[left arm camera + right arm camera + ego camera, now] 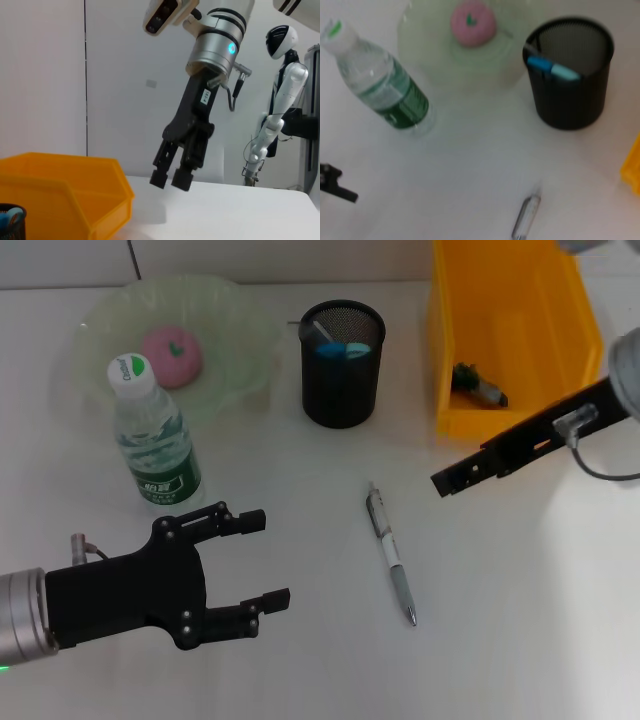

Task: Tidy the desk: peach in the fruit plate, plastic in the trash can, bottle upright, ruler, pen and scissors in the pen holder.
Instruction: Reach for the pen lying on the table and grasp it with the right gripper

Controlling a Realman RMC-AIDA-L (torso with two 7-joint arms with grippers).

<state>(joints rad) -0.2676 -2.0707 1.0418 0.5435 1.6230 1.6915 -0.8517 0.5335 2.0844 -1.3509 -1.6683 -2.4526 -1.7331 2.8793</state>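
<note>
Already, the peach (172, 353) sits in the fruit plate (235, 330); left gripper (262, 562) jaws gape, right gripper (447, 480) jaws fully open.

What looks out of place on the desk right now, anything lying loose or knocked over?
Only the pen stands out: it lies flat on the table, well outside the pen holder. The bottle stands upright and the peach sits in the fruit plate. Nothing looks spilled or damaged.
</note>
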